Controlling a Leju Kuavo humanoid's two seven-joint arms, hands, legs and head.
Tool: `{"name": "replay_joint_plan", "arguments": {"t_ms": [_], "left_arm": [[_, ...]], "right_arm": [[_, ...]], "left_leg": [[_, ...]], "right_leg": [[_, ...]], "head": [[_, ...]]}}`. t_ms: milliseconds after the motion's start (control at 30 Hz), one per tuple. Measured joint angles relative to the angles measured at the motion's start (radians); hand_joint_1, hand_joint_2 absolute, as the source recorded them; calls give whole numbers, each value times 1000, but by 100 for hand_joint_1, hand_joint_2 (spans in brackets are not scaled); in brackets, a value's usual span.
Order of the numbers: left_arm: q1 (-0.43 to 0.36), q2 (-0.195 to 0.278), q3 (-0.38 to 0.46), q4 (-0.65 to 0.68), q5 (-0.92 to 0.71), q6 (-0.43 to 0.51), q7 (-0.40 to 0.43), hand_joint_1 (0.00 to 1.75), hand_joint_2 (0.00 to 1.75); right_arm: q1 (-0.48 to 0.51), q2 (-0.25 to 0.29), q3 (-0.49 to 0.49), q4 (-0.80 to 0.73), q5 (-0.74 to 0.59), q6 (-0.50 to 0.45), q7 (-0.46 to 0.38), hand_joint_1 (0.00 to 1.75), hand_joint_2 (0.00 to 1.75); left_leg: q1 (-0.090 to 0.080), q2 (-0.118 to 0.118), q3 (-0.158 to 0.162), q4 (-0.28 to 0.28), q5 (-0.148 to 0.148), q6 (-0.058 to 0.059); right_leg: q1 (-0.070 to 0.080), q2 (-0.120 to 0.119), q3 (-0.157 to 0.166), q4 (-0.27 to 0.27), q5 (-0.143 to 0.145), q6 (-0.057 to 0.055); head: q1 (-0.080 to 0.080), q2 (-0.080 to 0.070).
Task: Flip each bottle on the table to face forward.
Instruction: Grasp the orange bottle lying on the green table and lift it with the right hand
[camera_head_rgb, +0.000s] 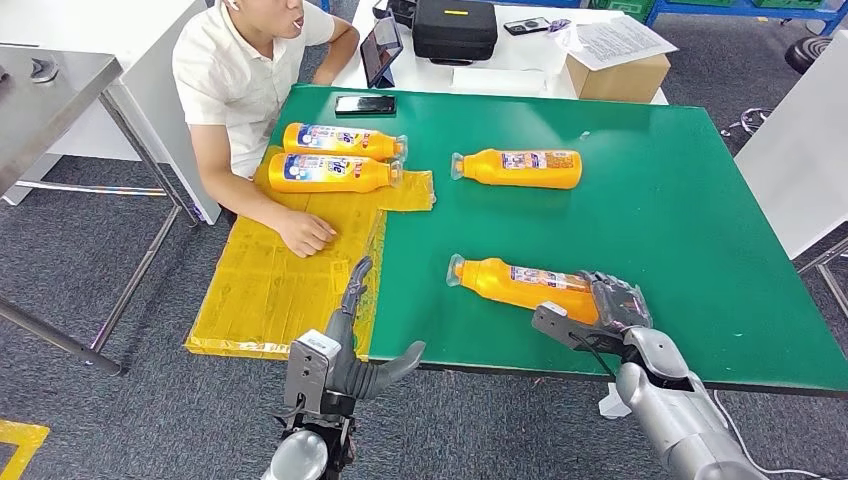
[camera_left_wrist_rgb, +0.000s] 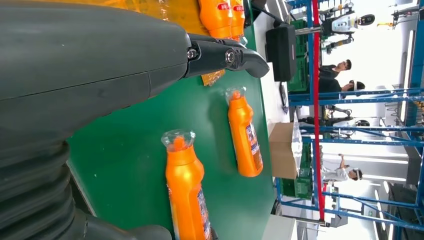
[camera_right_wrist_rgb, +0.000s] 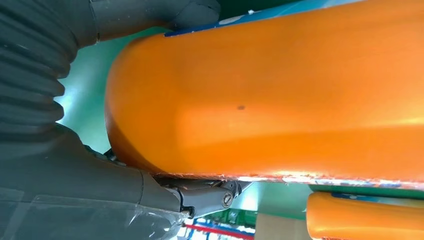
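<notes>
Orange bottle (camera_head_rgb: 515, 281) lies sideways, label up, base in right robot hand (camera_head_rgb: 612, 305).

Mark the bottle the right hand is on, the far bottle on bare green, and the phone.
near bottle (camera_head_rgb: 520, 281), head view, on its label.
far bottle (camera_head_rgb: 525, 168), head view, mid-body.
phone (camera_head_rgb: 365, 104), head view, centre of its dark screen.
right hand (camera_head_rgb: 610, 305), head view, fingers over the bottle's base.

robot lab | blue racks (camera_left_wrist_rgb: 350, 95) | robot (camera_left_wrist_rgb: 345, 22) | grey carpet (camera_head_rgb: 80, 250)

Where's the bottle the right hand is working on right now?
In the head view, the near bottle lies on its side at the green table's front edge, its base gripped by the right hand.
</notes>
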Motion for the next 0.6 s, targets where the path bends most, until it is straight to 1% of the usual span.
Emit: {"name": "replay_joint_plan", "arguments": {"t_ms": [133,233,300,367,500,600], "left_arm": [[0,0,0,0,6,-6,-6,0,175],[2,0,4,-3,51,10,-45,0,175],[13,0,18,-9,125,27,-68,0,175],[35,0,41,-16,239,25,-60,0,175],[95,6,89,-33,487,-29,-17,0,175],[123,20,106,-42,572,-57,-1,0,175]], "right_arm": [[23,-6,-16,-1,-84,-5,-76,175,175],[61,12,-45,-17,-193,-49,-180,175,175],[105,41,-75,-56,-273,-91,-240,175,175],[151,70,-98,-114,-329,-113,-263,175,175],[235,118,-124,-251,-437,-123,-303,175,175],[271,153,-130,-351,-508,-123,-328,175,175]], "left_leg": [[0,0,7,0,-5,1],[0,0,8,0,-6,1],[1,0,7,0,-6,1],[1,1,6,0,-7,0],[2,-2,-3,0,-6,-1],[2,-3,-8,0,-5,-1]], "right_leg": [[0,0,-2,-1,-5,0],[0,0,9,0,-5,-1],[1,0,10,0,-5,-1],[1,1,9,0,-5,-1],[2,-2,2,2,-6,-2],[2,-3,-3,2,-6,-2]], "head": [[0,0],[1,0],[0,0],[0,0],[0,0],[-1,0]]}}
